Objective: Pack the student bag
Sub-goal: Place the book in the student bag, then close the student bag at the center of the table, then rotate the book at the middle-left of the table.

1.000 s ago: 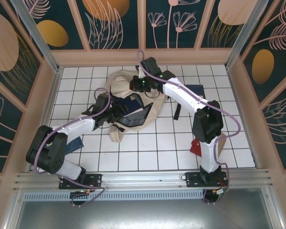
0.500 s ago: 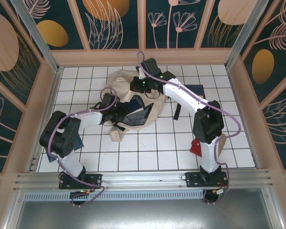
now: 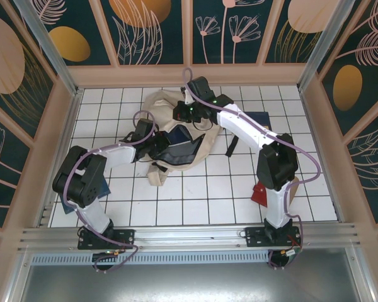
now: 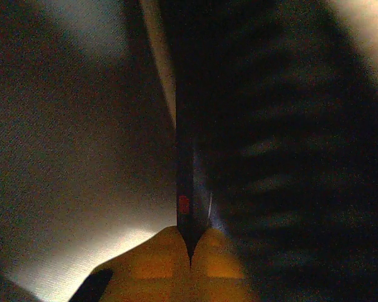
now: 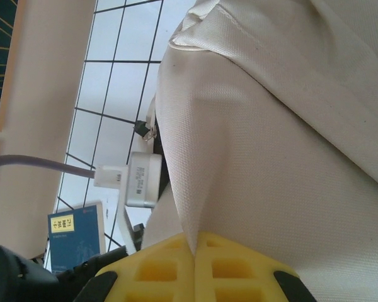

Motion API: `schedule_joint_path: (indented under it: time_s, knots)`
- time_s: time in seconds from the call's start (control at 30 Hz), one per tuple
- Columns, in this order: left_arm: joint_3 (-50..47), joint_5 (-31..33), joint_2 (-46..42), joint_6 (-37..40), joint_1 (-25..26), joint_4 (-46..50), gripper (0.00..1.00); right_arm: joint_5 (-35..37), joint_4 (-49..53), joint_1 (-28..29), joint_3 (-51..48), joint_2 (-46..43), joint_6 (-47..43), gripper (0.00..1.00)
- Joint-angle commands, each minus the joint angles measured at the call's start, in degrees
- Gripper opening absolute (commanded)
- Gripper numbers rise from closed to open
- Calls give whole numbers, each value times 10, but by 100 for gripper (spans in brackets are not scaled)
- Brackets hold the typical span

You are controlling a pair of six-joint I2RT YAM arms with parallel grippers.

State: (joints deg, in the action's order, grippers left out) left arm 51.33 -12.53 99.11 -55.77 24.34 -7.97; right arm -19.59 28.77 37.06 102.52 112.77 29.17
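The student bag (image 3: 159, 104), a large beige canvas backpack, lies open in the middle of the tiled floor with dark navy books (image 3: 179, 151) in its mouth. My left gripper (image 3: 155, 143) is at the bag's left side by the books. In the left wrist view, dim bag interior surrounds the left gripper (image 4: 191, 255), which is shut with a thin dark edge (image 4: 185, 182) pinched between its yellow pads. My right gripper (image 3: 184, 115) is at the bag's far rim. Seen from the right wrist, the right gripper (image 5: 194, 248) is shut on a fold of the beige canvas (image 5: 271, 157).
A navy book (image 3: 259, 119) lies right of the bag, and a black strap (image 3: 232, 146) trails beside it. A red item (image 3: 259, 192) sits by the right arm's base. A blue book (image 3: 103, 187) lies at the left. A white plug with cable (image 5: 142, 179) is part of the left arm.
The left arm folded its elbow in and pushed its gripper further into the bag's mouth, then the jaws closed. The right arm kept its hold on the canvas.
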Motion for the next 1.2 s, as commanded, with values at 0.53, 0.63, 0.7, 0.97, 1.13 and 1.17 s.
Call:
schedule_joint_path:
  time_s: [0.53, 0.63, 0.7, 0.97, 1.13, 1.17]
  knots:
    - [62, 81, 63, 51, -10, -142, 13, -14, -34, 7, -23, -36, 21, 0]
    - [67, 72, 38, 53, -10, -100, 37, -2, -37, 6, -24, -32, 23, 0]
    - [64, 56, 13, 57, -10, -62, 48, 2, -39, 4, -22, -26, 26, 0]
    - [-18, -5, -116, 81, -13, 74, 63, 32, -73, -17, -40, -3, 60, 0]
    - [-61, -7, -192, 101, -13, 173, 65, 59, -87, -34, -59, 4, 73, 0]
    - [-71, -1, -209, 104, -13, 192, 66, 58, -90, -35, -65, 7, 70, 0]
